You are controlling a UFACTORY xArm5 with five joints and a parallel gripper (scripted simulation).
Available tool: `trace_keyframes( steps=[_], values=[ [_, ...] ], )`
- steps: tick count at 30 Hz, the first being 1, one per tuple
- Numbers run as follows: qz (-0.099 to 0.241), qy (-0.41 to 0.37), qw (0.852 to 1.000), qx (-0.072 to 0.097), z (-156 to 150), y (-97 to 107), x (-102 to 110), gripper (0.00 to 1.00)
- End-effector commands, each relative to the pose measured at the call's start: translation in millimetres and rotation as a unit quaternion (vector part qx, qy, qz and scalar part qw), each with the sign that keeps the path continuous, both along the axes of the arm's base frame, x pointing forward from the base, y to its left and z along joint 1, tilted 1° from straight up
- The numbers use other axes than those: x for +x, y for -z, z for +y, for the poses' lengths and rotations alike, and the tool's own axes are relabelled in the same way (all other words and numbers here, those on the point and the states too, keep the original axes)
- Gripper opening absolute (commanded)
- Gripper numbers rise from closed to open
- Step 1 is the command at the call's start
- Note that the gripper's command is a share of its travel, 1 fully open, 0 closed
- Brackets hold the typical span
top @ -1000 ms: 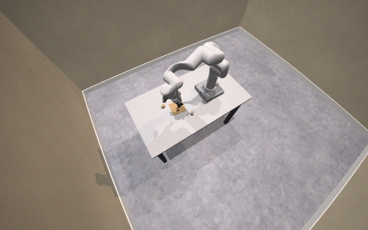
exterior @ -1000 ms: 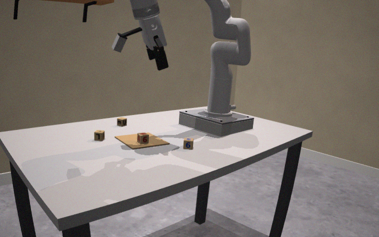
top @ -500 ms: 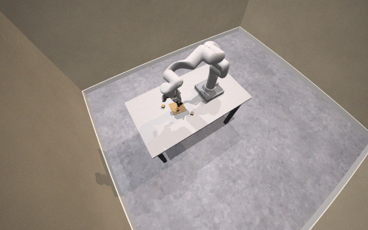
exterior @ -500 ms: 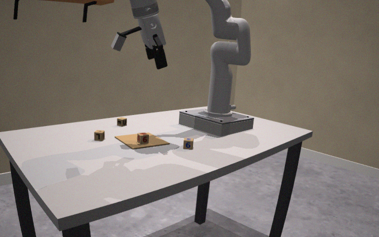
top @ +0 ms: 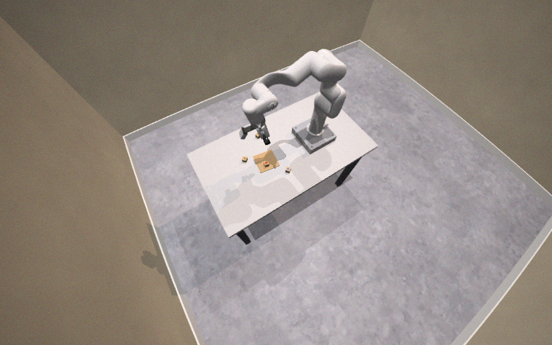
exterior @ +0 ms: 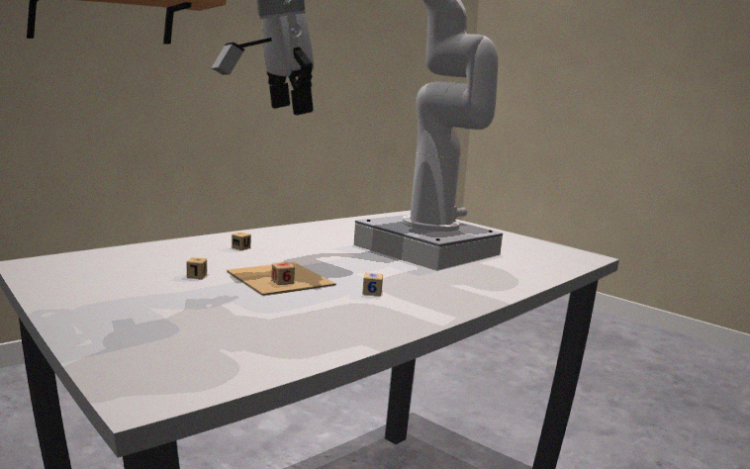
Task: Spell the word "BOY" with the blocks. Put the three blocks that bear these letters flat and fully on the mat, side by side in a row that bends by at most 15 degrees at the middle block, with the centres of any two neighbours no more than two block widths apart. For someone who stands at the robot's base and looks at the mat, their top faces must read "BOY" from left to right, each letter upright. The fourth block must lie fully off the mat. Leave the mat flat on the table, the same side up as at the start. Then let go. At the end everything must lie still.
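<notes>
Overhead, the gripper (exterior: pixel 290 99) is hanging with fingers spread and empty while one red-marked block (exterior: pixel 283 273) is sitting on the mat (exterior: pixel 248 274) and three are lying off it, so descending squarely over a chosen block seems advisable.

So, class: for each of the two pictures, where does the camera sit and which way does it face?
Top: high in a room corner, looking steeply down at the white table; whole white arm shows, open gripper raised.
Exterior: beside the table at about its height, facing the wall; arm column, grey base plate and gripper show.
Shared: the tan square mat, its red-lettered wooden block, three blocks off it.
</notes>
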State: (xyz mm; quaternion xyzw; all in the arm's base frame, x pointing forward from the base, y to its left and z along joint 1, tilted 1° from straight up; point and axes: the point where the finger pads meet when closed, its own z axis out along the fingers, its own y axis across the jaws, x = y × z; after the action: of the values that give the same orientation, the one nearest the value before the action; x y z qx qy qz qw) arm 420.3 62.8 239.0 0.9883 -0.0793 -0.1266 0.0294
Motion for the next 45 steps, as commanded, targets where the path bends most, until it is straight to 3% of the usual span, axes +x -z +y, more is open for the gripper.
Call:
trace_keyframes(
  steps=[1,7,10,12,13,14,16,19,21,22,26,28,30,31,33,34,36,40,45],
  values=[
    [-0.06,-0.034,0.997,0.02,-27,-7,-6,1.0],
    [-0.112,-0.069,0.991,0.029,-55,-11,-17,1.0],
    [-0.112,-0.069,0.991,0.029,-55,-11,-17,1.0],
    [-0.146,-0.079,0.986,0.028,-55,7,-9,1.0],
    [-0.146,-0.079,0.986,0.028,-55,7,-9,1.0],
    [-0.16,-0.078,0.984,0.028,-49,19,-2,1.0],
    [-0.16,-0.078,0.984,0.028,-49,19,-2,1.0],
    [-0.19,-0.077,0.978,0.028,-36,45,10,1.0],
    [-0.19,-0.077,0.978,0.028,-36,45,10,1.0],
    [-0.205,-0.076,0.975,0.029,-29,57,15,1.0],
    [-0.205,-0.076,0.975,0.029,-29,57,15,1.0],
    [-0.236,-0.074,0.968,0.032,-14,81,21,1.0],
    [-0.236,-0.074,0.968,0.032,-14,81,21,1.0],
    [-0.252,-0.073,0.964,0.035,-7,92,23,1.0],
    [-0.252,-0.073,0.964,0.035,-7,92,23,1.0],
    [-0.267,-0.072,0.96,0.038,0,103,24,1.0],
    [-0.267,-0.072,0.96,0.038,0,103,24,1.0],
    [-0.298,-0.069,0.951,0.046,15,122,23,1.0],
    [-0.313,-0.068,0.946,0.05,21,131,21,1.0]
  ],
)
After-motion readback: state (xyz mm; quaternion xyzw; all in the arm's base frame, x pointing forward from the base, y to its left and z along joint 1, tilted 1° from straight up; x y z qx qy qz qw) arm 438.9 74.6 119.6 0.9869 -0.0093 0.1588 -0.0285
